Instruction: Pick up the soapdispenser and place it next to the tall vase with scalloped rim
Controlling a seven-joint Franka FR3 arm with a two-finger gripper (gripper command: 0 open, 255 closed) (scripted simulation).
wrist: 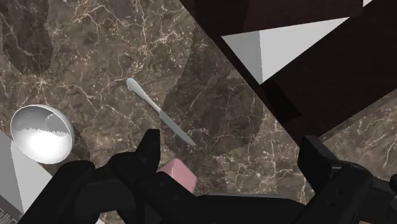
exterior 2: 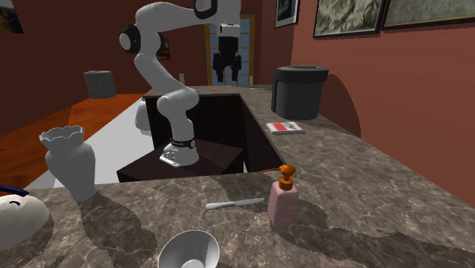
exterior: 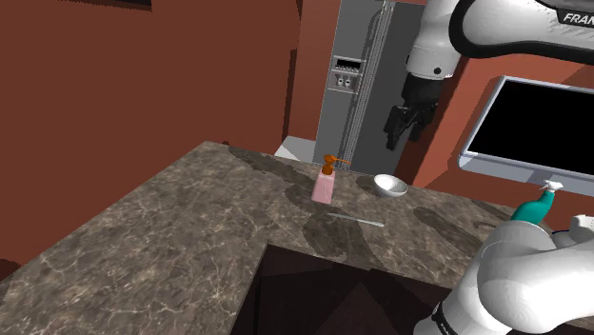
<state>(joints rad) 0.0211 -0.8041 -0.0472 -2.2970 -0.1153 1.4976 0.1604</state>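
— What is the surface like?
— A dark brown, marble-patterned countertop (exterior: 171, 219), glossy and threaded with pale veins.
— And the thing to be moved?
— A blocky pink soap dispenser (exterior 2: 284, 202) with an orange pump stands upright on the countertop. A slim pale knife (exterior 2: 234, 203) lies flat just beside it, and a round white bowl (exterior 2: 188, 251) sits near.
— The target?
— A tall white vase (exterior 2: 68, 161) with a scalloped rim stands well apart, at the second exterior view's left.
— Anything else?
— A teal spray bottle (exterior: 538, 205) stands near the stand.
— And up above?
— The all-black gripper (wrist: 232, 149) hangs high over the countertop, fingers spread wide, holding nothing.
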